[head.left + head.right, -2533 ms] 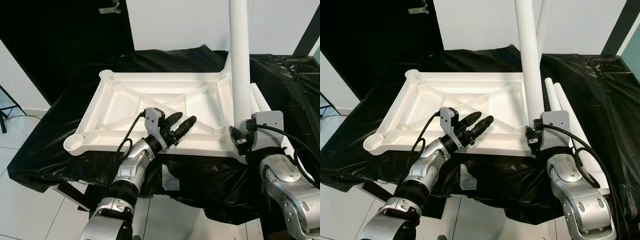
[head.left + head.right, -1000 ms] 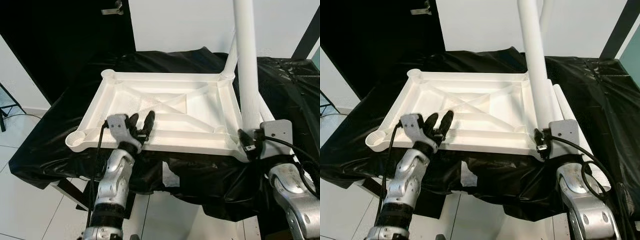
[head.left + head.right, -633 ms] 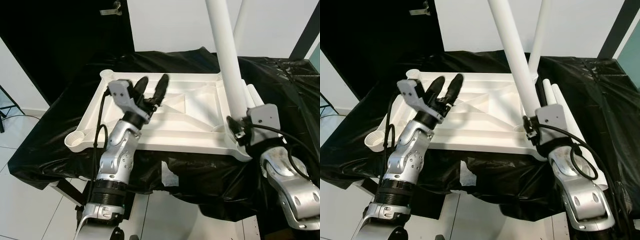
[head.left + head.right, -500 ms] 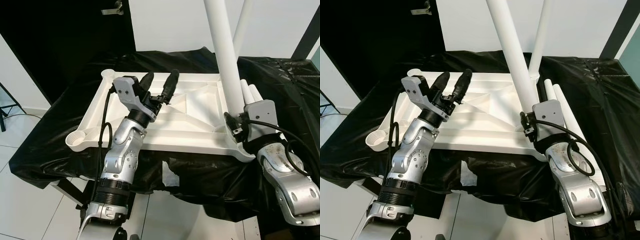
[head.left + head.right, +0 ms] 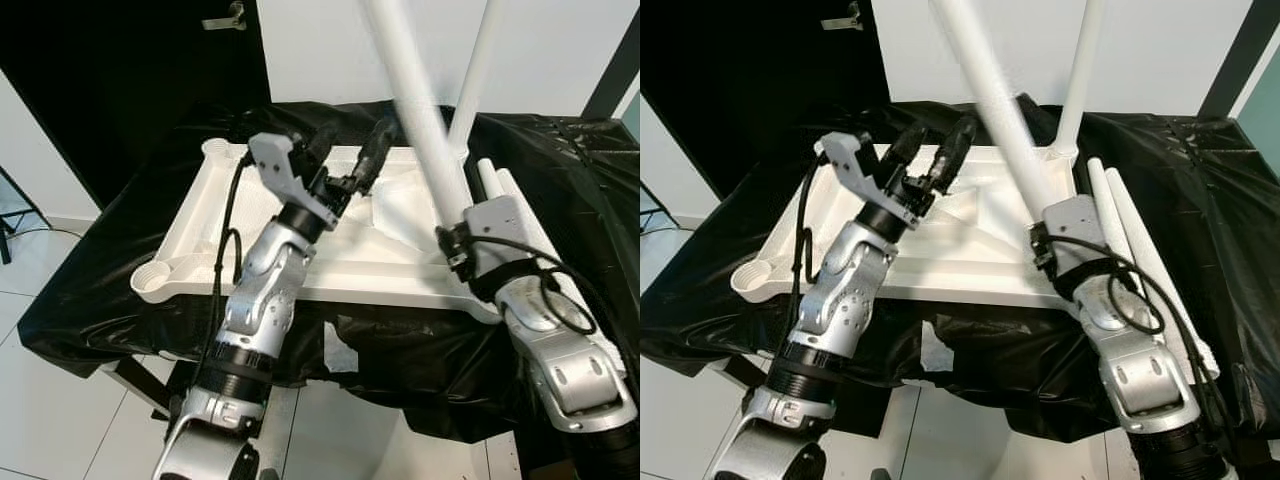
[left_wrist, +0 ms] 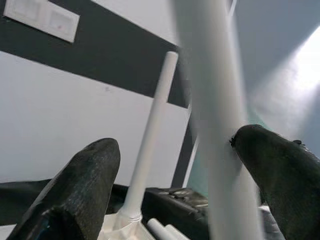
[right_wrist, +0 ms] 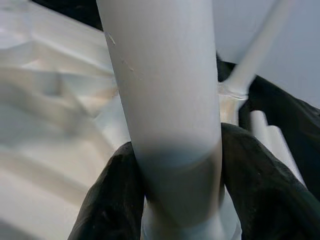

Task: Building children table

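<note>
The white tabletop [image 5: 200, 235] lies upside down on a black-draped surface. One white leg [image 5: 475, 85] stands upright in its far right corner socket. My right gripper [image 5: 447, 237] is shut on the base of a second white leg [image 5: 410, 90] at the near right corner, and the leg leans to the left. In the right wrist view both fingers [image 7: 109, 200] clamp that leg [image 7: 165, 100]. My left gripper [image 5: 357, 132] is raised above the tabletop, open, just left of the tilted leg. In the left wrist view the blurred leg [image 6: 215, 125] passes between the spread fingers [image 6: 82, 192], close to one.
Two spare white legs [image 5: 1120, 225] lie on the black cover [image 5: 90, 300] right of the tabletop. Round sockets sit at the near left corner [image 5: 150, 280] and far left corner [image 5: 215, 149]. A white wall stands behind, a dark doorway at left.
My left gripper rose from the tabletop's front edge up beside the held leg. My right gripper tipped the leg from upright to leaning left.
</note>
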Motion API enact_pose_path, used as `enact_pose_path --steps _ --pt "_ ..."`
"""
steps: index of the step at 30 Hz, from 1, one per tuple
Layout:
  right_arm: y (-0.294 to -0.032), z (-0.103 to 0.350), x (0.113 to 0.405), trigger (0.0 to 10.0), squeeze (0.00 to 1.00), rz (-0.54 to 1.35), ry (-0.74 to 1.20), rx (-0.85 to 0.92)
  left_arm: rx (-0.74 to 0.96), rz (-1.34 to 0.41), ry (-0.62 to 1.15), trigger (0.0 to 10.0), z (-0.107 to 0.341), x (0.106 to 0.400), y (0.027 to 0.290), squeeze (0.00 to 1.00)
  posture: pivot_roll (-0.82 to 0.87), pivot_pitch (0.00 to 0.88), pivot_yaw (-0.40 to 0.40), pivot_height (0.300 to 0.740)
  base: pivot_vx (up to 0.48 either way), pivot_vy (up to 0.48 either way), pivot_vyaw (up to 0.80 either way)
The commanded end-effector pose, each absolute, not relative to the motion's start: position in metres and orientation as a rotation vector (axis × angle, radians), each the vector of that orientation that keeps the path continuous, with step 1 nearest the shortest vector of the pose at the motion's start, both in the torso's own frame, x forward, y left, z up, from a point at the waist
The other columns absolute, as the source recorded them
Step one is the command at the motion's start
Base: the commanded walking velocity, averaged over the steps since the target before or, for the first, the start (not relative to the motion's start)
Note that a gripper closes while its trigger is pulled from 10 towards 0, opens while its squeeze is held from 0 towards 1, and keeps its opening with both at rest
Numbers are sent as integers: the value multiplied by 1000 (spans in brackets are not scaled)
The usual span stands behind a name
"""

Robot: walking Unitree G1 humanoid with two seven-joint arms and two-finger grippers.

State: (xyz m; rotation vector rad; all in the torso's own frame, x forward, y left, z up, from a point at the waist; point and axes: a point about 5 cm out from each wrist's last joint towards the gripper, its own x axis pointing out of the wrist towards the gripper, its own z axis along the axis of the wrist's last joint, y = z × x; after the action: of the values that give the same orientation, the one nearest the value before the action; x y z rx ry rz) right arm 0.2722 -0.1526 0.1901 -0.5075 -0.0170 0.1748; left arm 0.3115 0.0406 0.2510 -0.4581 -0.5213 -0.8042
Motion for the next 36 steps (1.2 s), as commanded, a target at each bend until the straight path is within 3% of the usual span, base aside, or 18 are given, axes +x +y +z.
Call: enact_pose_path --steps 1,13,14,15,16,17,19,20,32,33,36 --pt "-151 189 272 10000 0 190 -21 -530 -358 -1212 -611 10000 252 294 28 0 -163 0 31 740 0 0 0" --pt "-155 178 258 10000 0 209 7 -599 -433 -1171 -587 10000 256 300 22 0 -182 0 36 740 0 0 0" --pt "-155 178 257 10000 0 209 7 -601 -436 -1169 -587 8667 256 300 22 0 -182 0 36 740 0 0 0" --pt "-155 178 257 10000 0 210 7 -603 -439 -1162 -589 4941 256 301 22 0 -185 0 35 740 0 0 0" --pt "-155 178 256 10000 0 211 6 -604 -441 -1158 -590 4941 256 302 23 0 -185 0 35 740 0 0 0" --pt "-155 178 256 10000 0 212 4 -609 -442 -1150 -592 1098 256 302 23 0 -186 0 34 740 0 0 0" --pt "-155 178 256 10000 0 212 3 -612 -443 -1146 -593 1098 256 303 23 0 -186 0 34 740 0 0 0" --pt "-155 179 256 10000 0 213 0 -616 -443 -1145 -594 0 256 303 23 0 -187 0 33 740 0 0 0" --pt "-152 185 258 10000 0 221 -13 -618 -447 -1151 -604 0 256 302 23 0 -186 0 25 740 0 0 0" --pt "-151 188 258 10000 1000 226 -18 -609 -443 -1149 -603 0 255 302 22 0 -186 0 24 740 0 0 0" --pt "-148 193 258 10000 1000 237 -36 -605 -428 -1143 -599 0 253 302 21 0 -185 0 24 740 0 0 0"
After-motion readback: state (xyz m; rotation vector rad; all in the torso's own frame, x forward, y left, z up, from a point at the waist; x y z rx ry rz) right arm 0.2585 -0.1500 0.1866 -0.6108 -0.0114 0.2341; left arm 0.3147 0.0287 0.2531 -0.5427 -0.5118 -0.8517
